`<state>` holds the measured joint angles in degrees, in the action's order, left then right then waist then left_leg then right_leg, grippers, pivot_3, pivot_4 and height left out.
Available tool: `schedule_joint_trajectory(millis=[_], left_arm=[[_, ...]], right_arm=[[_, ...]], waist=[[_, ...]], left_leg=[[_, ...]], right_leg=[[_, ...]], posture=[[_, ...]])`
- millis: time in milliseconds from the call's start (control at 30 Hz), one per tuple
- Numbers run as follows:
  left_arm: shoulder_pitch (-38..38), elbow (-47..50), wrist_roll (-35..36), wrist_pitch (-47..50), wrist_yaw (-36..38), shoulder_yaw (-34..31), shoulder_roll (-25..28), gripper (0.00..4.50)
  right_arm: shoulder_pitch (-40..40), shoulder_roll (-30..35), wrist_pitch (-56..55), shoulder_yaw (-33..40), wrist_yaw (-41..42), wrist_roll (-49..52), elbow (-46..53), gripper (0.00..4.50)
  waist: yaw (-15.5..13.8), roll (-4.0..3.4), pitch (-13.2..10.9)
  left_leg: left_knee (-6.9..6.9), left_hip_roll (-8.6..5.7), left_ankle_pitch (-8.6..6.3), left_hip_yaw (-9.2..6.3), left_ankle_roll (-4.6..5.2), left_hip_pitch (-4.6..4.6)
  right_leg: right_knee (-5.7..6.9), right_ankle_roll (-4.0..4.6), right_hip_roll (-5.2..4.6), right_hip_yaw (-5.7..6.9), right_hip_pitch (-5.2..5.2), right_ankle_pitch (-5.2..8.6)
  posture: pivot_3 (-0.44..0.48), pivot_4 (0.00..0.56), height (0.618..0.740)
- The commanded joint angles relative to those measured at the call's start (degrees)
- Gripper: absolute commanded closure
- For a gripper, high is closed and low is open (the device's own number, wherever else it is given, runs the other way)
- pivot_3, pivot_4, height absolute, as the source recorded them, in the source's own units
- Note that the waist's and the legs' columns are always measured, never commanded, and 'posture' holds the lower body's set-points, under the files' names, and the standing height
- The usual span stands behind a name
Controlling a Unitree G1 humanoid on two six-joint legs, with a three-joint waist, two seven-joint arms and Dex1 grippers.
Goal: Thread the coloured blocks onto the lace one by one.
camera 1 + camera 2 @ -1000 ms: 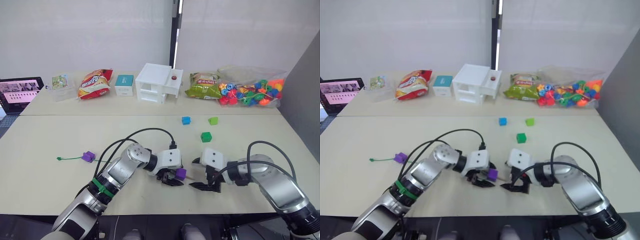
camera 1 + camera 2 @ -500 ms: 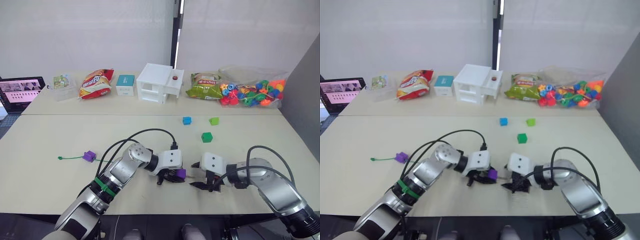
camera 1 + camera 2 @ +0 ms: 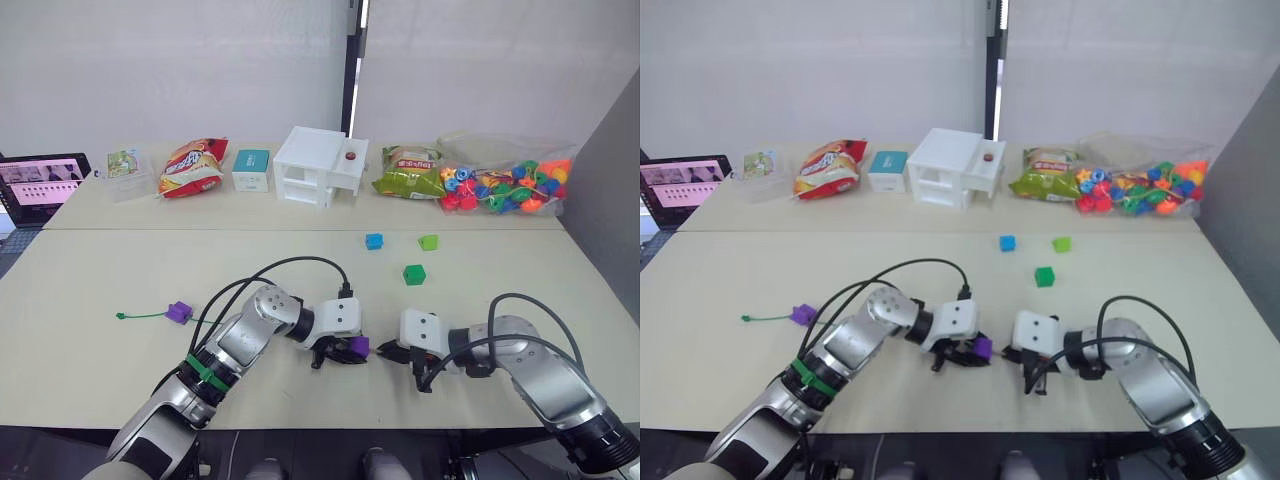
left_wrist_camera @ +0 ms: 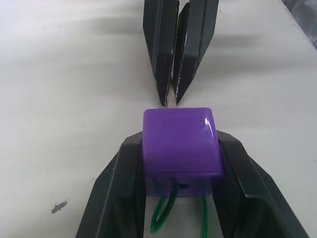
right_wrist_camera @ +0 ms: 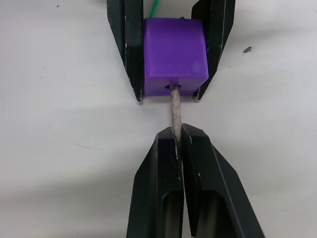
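Along the table's (image 3: pixel 120 280) far edge, left to right: a laptop (image 3: pixel 40 184), small carton (image 3: pixel 122 163), red snack bag (image 3: pixel 189 167), teal box (image 3: pixel 249 169), white drawer unit (image 3: pixel 318 166), green snack bag (image 3: pixel 408 171), bag of multicoloured beads (image 3: pixel 500 185).

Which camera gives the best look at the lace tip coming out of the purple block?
The right wrist view: the lace tip leaves the purple block into the right fingers. The left wrist view shows a sliver; the eye views, barely anything.

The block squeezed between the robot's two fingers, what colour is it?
Purple; the block shows best in the left wrist view.
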<state>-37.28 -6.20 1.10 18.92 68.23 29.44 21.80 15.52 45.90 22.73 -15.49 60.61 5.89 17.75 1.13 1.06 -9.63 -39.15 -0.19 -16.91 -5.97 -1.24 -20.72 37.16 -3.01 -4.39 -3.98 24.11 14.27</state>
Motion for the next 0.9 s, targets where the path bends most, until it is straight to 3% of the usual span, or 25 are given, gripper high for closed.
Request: schedule_joint_trajectory(millis=[33,267,433,533,700,767,900], left_arm=[[0.73,3.31,2.13,1.03,0.8,-4.44,3.76,3.27],[6.52,4.32,3.93,-1.63,5.98,-13.19,21.55,3.27],[11.09,-6.84,1.3,-9.26,8.06,-17.31,33.53,3.27],[10.88,-14.77,-0.46,-14.72,5.86,-18.98,36.61,3.27],[10.36,-17.66,-0.53,-18.88,4.22,-20.32,36.66,3.27],[10.82,-13.79,2.95,-15.34,5.97,-21.42,35.7,2.24],[10.61,-7.49,5.32,-11.65,7.37,-22.56,35.42,0.89]], right_arm=[[0.71,1.47,-1.09,2.59,2.01,2.19,2.14,4.5],[-1.39,4.75,-1.96,6.36,4.02,3.87,1.9,4.5],[-1.28,4.37,-2.03,6.34,4.04,3.85,1.78,4.5],[-0.82,3.9,-2.05,5.68,3.94,3.81,1.68,4.5],[0.02,3.58,-2.13,4.9,4.19,3.59,1.15,4.5],[1.07,3.02,-1.74,4.28,4.11,3.48,0.98,4.5],[2.39,2.37,-0.62,3.19,4.03,3.31,1.44,4.5]], waist=[[0.19,0.0,0.0],[1.07,-0.01,0.0],[1.24,0.0,0.0],[1.6,-0.02,0.0],[1.39,-0.04,0.01],[1.37,-0.04,0.01],[1.34,0.0,-0.01]], left_leg=[[0.0,0.0,0.0,0.0,0.0,0.0],[0.06,0.04,0.0,-0.01,0.01,0.03],[0.08,0.05,-0.01,-0.01,0.01,0.05],[0.24,0.07,-0.01,0.05,0.02,0.27],[0.25,0.08,-0.01,0.06,0.02,0.37],[0.24,0.08,-0.01,0.06,0.02,0.37],[0.23,0.07,-0.01,0.06,0.02,0.31]], right_leg=[[0.0,0.0,0.0,0.0,0.02,0.0],[0.03,0.0,0.02,0.01,0.04,0.0],[0.02,0.0,0.01,0.02,0.03,0.0],[0.03,0.01,0.03,0.0,-0.04,0.0],[0.06,0.02,0.04,0.0,-0.13,0.01],[0.08,0.02,0.04,0.0,-0.12,0.01],[0.18,0.02,0.02,0.0,-0.04,0.01]], posture=[[0.0,0.15,0.74],[0.0,0.15,0.74],[0.0,0.15,0.74],[0.0,0.15,0.74],[0.0,0.15,0.74],[0.0,0.15,0.74],[0.0,0.15,0.74]])
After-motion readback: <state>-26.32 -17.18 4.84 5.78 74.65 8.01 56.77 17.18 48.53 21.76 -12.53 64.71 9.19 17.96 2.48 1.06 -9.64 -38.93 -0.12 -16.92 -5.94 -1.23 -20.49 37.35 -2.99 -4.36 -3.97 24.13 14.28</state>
